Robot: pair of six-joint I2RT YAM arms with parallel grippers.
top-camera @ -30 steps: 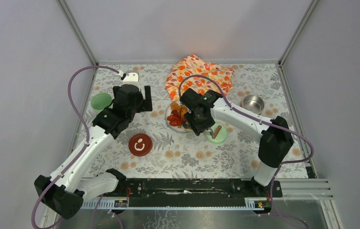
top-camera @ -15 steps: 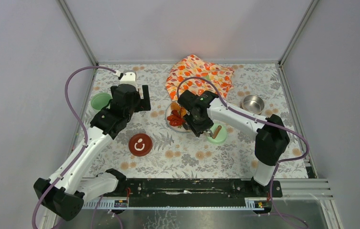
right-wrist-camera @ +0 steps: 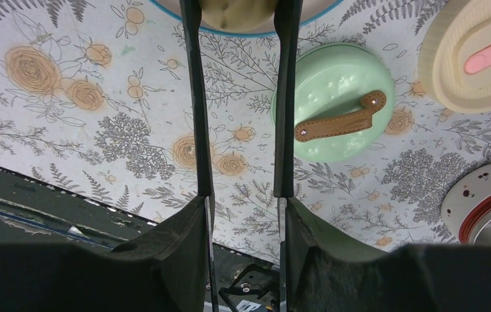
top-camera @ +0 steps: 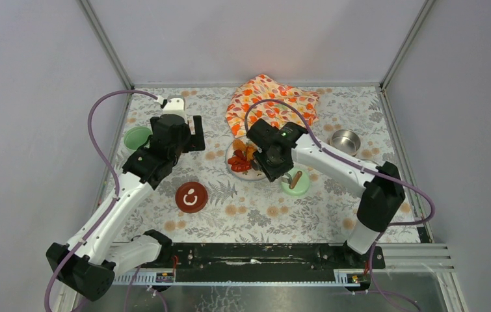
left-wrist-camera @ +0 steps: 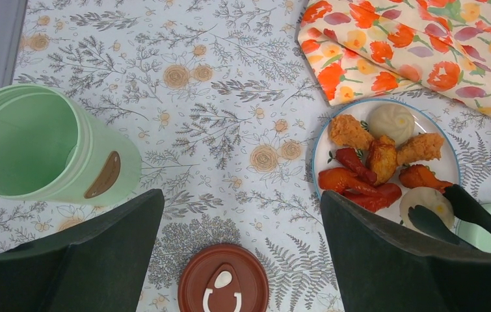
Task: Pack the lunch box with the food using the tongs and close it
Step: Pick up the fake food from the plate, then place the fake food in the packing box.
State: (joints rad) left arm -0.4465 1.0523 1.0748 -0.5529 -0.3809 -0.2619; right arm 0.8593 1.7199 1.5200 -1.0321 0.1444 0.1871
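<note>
Tongs (right-wrist-camera: 195, 117) clamped across both arms by the right gripper (right-wrist-camera: 242, 211), tips flanking a pale ball (right-wrist-camera: 239, 12) on the plate (left-wrist-camera: 443, 140), left gripper (left-wrist-camera: 241, 198) wide open and empty above the table (left-wrist-camera: 229, 97), mint-green pot (left-wrist-camera: 28, 146) standing open nearby, green lid (right-wrist-camera: 333, 104) just beside the plate

**Right arm swings back to the right over the plate; left arm edges left**

The right arm's wrist (top-camera: 275, 151), which half a second ago had slid left across the plate (top-camera: 229, 158), now sits further right again and nearer the green lid (top-camera: 296, 184). The right pincer (right-wrist-camera: 242, 214) is clamped on the tongs (right-wrist-camera: 194, 97). More of the orange-red food (top-camera: 240, 156) shows beside the wrist than a second ago. The arm's elbow (top-camera: 379, 200) has moved right and toward the near edge of the worktop (top-camera: 262, 214). The left arm's wrist (top-camera: 168, 140) has shifted slightly left since the first picture.
</note>
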